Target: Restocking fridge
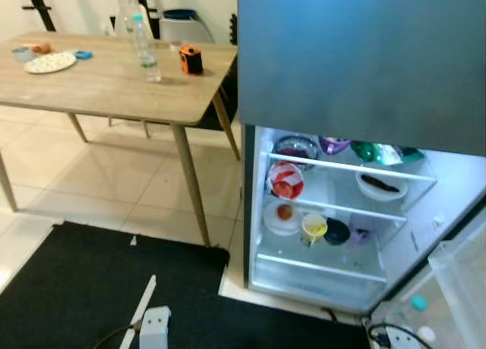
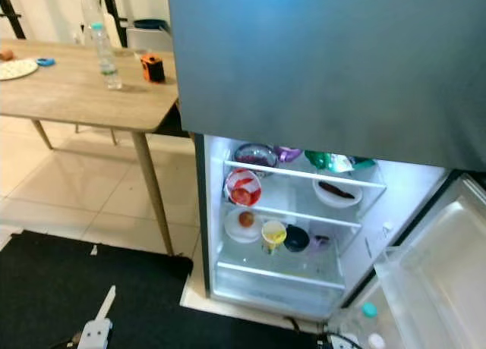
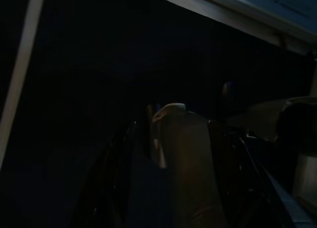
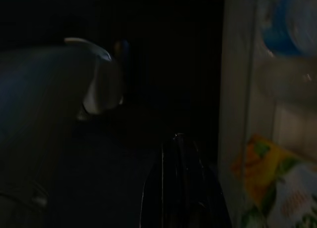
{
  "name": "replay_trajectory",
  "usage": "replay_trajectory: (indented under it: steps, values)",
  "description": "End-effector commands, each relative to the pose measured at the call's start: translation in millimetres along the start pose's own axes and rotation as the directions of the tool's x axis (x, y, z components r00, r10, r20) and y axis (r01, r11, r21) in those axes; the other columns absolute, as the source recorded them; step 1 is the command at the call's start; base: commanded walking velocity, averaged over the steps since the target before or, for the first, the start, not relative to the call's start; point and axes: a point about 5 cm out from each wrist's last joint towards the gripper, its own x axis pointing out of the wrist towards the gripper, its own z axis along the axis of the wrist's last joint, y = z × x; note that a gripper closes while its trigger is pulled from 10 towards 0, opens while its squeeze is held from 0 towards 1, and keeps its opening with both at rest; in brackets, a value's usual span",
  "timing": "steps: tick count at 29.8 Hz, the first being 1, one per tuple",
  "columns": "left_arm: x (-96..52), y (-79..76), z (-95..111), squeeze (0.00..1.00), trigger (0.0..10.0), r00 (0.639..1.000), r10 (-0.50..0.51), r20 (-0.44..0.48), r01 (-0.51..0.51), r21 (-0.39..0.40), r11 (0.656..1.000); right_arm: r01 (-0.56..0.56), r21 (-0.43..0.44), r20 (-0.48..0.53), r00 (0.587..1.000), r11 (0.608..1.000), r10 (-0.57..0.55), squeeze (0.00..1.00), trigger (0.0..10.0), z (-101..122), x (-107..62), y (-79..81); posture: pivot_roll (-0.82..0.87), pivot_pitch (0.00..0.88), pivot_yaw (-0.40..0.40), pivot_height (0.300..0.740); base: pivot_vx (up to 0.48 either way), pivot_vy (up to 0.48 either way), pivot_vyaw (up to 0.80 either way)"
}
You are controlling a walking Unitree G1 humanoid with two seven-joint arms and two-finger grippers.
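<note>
i'm standing before the open fridge [image 1: 262, 212], with its lower compartment lit and the door [image 2: 433, 265] swung out on my right. the shelves are already crowded: a red bowl [image 1: 286, 180], a plate [image 1: 282, 218] with something orange on it, a yellow cup [image 1: 313, 227], a dark bowl [image 1: 336, 231] and a white dish [image 1: 381, 186], with more bowls on the top shelf.

as i judge it, the stock to bring over is the water bottle [image 1: 143, 47] and the orange thing [image 1: 190, 59], both on the table [image 1: 99, 87], far and to my left, well apart from the fridge.

both arms hang low in the shade. the left gripper [image 3: 173, 153] appears dimly, with something pale between its dark fingers; i cannot tell if it is clamped or loose. the right gripper [image 4: 179, 188] seems pressed together on nothing, just beside the door's shelf.

risks from here: the door sits close to my right arm, so turning could knock it. any new item pushed in carelessly could tip the cup.
</note>
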Motion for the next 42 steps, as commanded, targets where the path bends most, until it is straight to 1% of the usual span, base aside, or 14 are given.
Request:
replay_trajectory:
  steps: [1, 9, 15, 30, 42]
  values:
    - [-0.2, 1.5, 0.7, 0.0, 10.0, 1.0, 0.006, 0.001, -0.006, -0.003, 1.0, -0.007, -0.002, 0.005, 1.0, 1.0, 0.007, 0.0, 10.0, 3.0, 0.5, 1.5, -0.01, 0.005, 0.002, 0.74, 0.0, 0.0, -0.76]
    - [-0.1, 1.5, 1.5, 0.0, 10.0, 1.0, 0.004, 0.004, -0.004, -0.001, 1.0, -0.015, 0.001, 0.0, 1.0, 1.0, 0.015, 0.0, 10.0, 1.0, 0.5, 2.5, -0.02, 0.007, 0.005, 0.74, 0.0, 0.0, -0.76]
    - [-0.4, 1.8, 0.6, 0.0, 10.0, 1.0, 0.003, 0.0, -0.003, 0.005, 1.0, -0.018, 0.011, 0.004, 1.0, 1.0, 0.018, 0.0, 10.0, 0.6, 0.5, 2.9, -0.02, 0.006, 0.006, 0.74, 0.0, 0.0, 0.0]
    - [-0.5, 3.3, 2.0, 0.0, 10.0, 1.0, -0.001, -0.004, 0.001, 0.02, 1.0, -0.022, -0.001, 0.003, 1.0, 1.0, 0.022, 0.0, 10.0, 1.5, 0.5, 2.8, -0.02, 0.0, 0.007, 0.74, -0.266, 0.0, 0.0]
    - [-0.1, 1.0, 0.7, 0.0, 10.0, 1.0, -0.005, -0.005, 0.005, 0.012, 1.0, -0.021, -0.003, 0.001, 1.0, 1.0, 0.021, 0.0, 10.0, 1.6, 0.4, 2.1, -0.02, 0.002, 0.006, 0.74, -0.294, 0.0, 0.0]
